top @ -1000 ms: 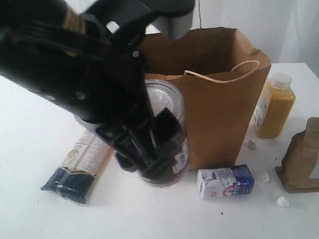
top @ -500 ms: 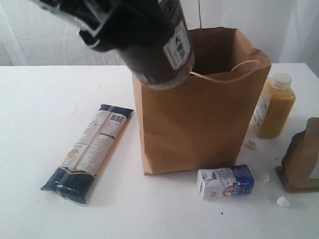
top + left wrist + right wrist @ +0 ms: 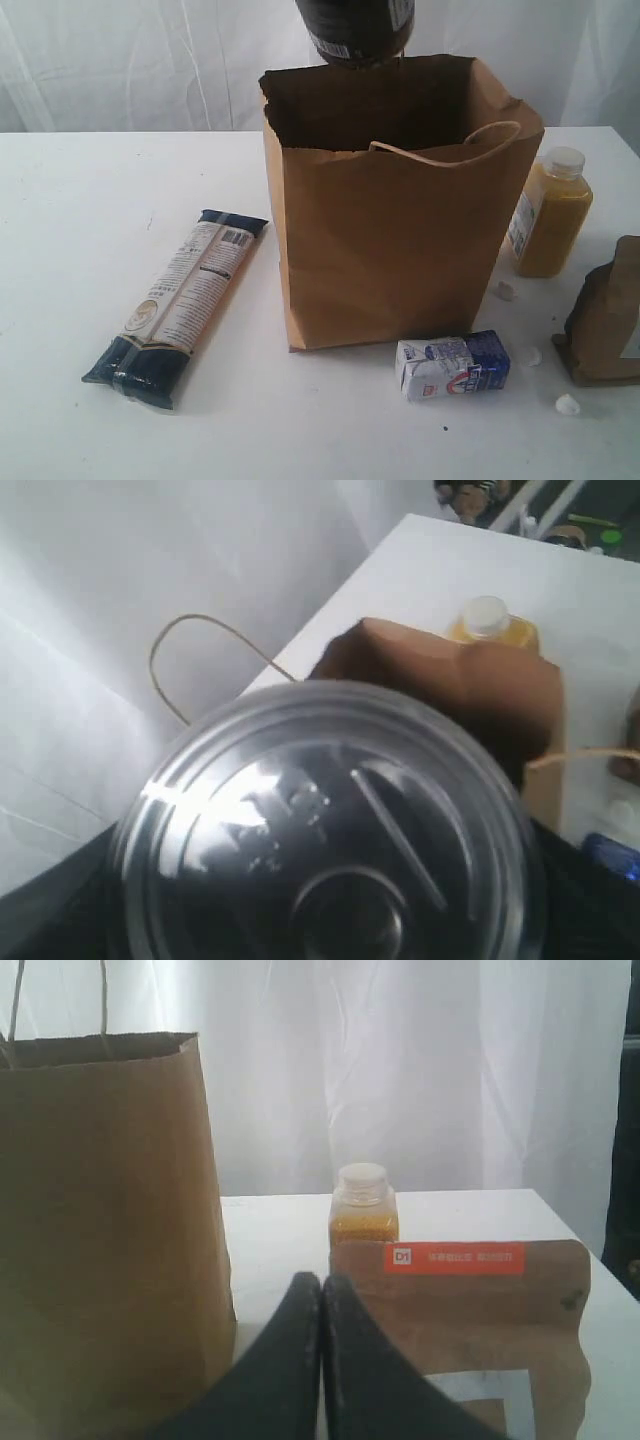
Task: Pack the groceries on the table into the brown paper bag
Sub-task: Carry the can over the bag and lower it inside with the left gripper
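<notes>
The silver-topped can [image 3: 355, 30] hangs high up, just over the open top of the brown paper bag [image 3: 400, 240]. The bag stands in the middle of the table [image 3: 60, 200], closer to the back edge. The can looks like it stands up straight, with its bottom facing the bag. It is over the left part of the opening, near the bag's back wall. I cannot tell for sure how far back it sits.

The left pincer [image 3: 325, 920] is clamped on the can, one dark finger on each side, and the shiny top fills its view. So the bag lies right under this pincer, and I think the way to go is straight down.

The right pincer [image 3: 321, 1360] has its fingers pressed together and holds nothing. It waits low by the table's right edge, near the brown pouch [image 3: 470, 1330], so the left arm is the closer one
</notes>
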Tool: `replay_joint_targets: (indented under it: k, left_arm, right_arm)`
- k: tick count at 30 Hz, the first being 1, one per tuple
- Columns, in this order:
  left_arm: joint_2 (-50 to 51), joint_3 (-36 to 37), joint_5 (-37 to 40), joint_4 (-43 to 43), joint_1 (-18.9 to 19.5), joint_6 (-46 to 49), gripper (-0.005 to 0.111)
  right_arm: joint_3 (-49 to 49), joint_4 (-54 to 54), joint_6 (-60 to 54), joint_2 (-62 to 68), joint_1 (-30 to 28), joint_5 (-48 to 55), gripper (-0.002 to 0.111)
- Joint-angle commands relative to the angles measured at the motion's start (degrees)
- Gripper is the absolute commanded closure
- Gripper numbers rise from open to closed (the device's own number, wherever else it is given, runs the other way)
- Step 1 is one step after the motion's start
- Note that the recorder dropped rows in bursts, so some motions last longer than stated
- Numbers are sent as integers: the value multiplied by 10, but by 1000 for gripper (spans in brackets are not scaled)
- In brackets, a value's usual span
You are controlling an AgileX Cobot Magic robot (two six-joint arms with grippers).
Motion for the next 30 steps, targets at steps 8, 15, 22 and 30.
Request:
replay_joint_targets:
  k: [8, 15, 22, 30]
  left_arm:
    - [71, -36, -83, -153, 85, 92, 106]
    - [124, -36, -120, -153, 87, 92, 106]
    - [156, -36, -135, -232, 125, 119, 106]
    - [189, -51, -143, -308, 126, 188, 106]
  right_arm:
    - [3, -3, 1, -2, -4, 2, 108]
    - [3, 0, 1, -2, -4, 8, 108]
    - [3, 2, 1, -2, -4, 8, 108]
    - [3, 8, 1, -2, -4, 24, 108]
